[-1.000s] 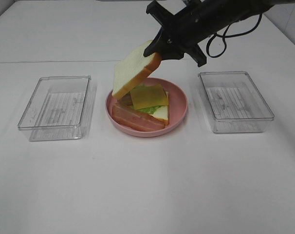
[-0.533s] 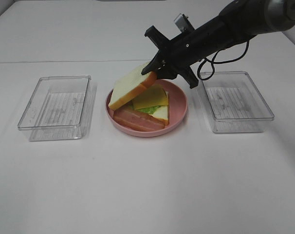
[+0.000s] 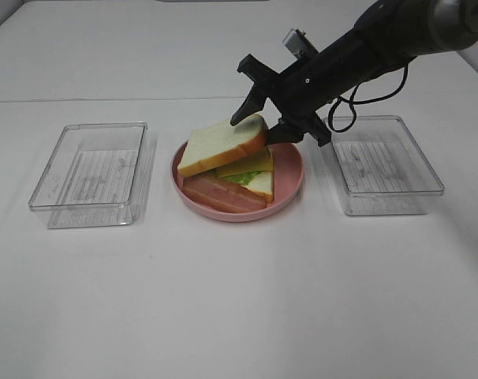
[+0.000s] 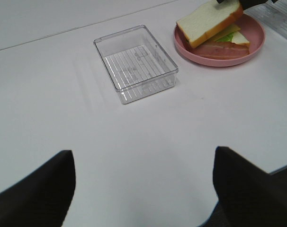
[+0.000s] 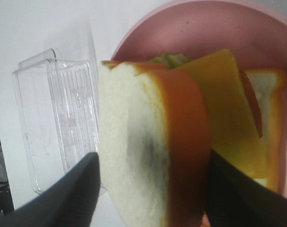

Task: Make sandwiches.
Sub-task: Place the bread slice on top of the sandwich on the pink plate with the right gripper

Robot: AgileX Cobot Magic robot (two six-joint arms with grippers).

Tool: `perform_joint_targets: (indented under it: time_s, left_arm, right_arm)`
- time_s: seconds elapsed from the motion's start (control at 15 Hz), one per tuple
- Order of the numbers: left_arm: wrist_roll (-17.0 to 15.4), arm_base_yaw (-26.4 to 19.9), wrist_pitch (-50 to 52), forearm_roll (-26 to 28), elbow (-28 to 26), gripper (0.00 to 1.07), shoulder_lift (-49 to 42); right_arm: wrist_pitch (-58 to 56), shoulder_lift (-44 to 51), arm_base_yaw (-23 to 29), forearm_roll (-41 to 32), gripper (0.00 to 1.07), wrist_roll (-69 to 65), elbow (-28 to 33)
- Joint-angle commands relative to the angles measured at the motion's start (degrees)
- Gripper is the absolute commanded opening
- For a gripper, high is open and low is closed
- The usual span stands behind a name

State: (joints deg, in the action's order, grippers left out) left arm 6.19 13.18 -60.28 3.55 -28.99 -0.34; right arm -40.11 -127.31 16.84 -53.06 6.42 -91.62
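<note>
Your right pincer (image 3: 261, 120) grips the top bread slice (image 3: 222, 145) by its crust, tilted to cap the stack (image 3: 237, 180); left pincer (image 4: 143, 189) open.

pink plate (image 3: 290, 183): centre of white desk (image 3: 239, 300) | clear plastic tray (image 3: 91, 174): to its left | second clear tray (image 3: 381, 163): to its right

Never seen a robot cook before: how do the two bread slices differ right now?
The top slice lies tilted on the stack, between the right gripper's fingers; the bottom slice lies flat on the plate, mostly covered by cheese. Both are white with orange-brown crust.
</note>
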Motion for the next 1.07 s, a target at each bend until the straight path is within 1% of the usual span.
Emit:
perform_joint_targets:
  time_s: [0.07,0.33,0.53,0.67,0.73,0.87,1.07]
  left_arm:
    - [-0.40,0.11,0.63,0.34,0.29,0.76,-1.15]
    - [-0.40,0.11,0.63,0.34,0.29,0.76,-1.15]
    - [-0.40,0.11,0.63,0.34,0.29,0.76,-1.15]
    - [-0.40,0.11,0.63,0.34,0.29,0.76,-1.15]
    - [-0.40,0.11,0.63,0.40,0.29,0.76,-1.15]
    - [-0.40,0.11,0.63,0.40,0.29,0.76,-1.15]
    - [-0.40,0.11,0.63,0.40,0.29,0.76,-1.15]
  right_arm:
    - [-3.21,0.17,-0.06,3.72,0.67,0.11,0.17]
    - [-7.73,0.80,-0.06,8.65,0.67,-0.11,0.17]
    - [-8.14,3.84,-0.06,15.70,0.69,-2.12,0.17]
    - [-9.63,6.88,-0.06,24.18,0.69,-5.21,0.06]
    - [-12.38,9.63,-0.06,31.23,0.69,-6.93,0.06]
    - [-16.56,12.72,-0.06,36.55,0.69,-7.51,0.06]
    - [-24.92,19.94,-0.06,46.24,0.69,-7.28,0.06]
